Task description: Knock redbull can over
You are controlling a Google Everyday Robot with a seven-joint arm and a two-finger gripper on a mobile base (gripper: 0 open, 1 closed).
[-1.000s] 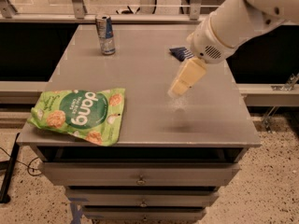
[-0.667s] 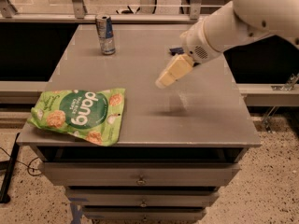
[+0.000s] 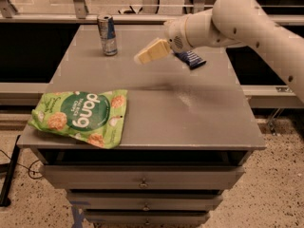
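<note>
The redbull can (image 3: 107, 34) stands upright at the back left of the grey table (image 3: 156, 103). It is slim, blue and silver with a silver top. My gripper (image 3: 141, 57) reaches in from the right on the white arm, its cream fingers pointing left. It hovers above the table to the right of the can, a short gap away and a little nearer the front, not touching it.
A green snack bag (image 3: 80, 116) lies flat at the front left corner. A flat dark-blue packet (image 3: 191, 59) lies at the back right, partly behind my arm. Drawers sit under the table's front edge. A metal rail runs behind the table.
My gripper has swung left and toward the back of the table, from the right-middle to close beside the can. The can and the bag have not moved.
</note>
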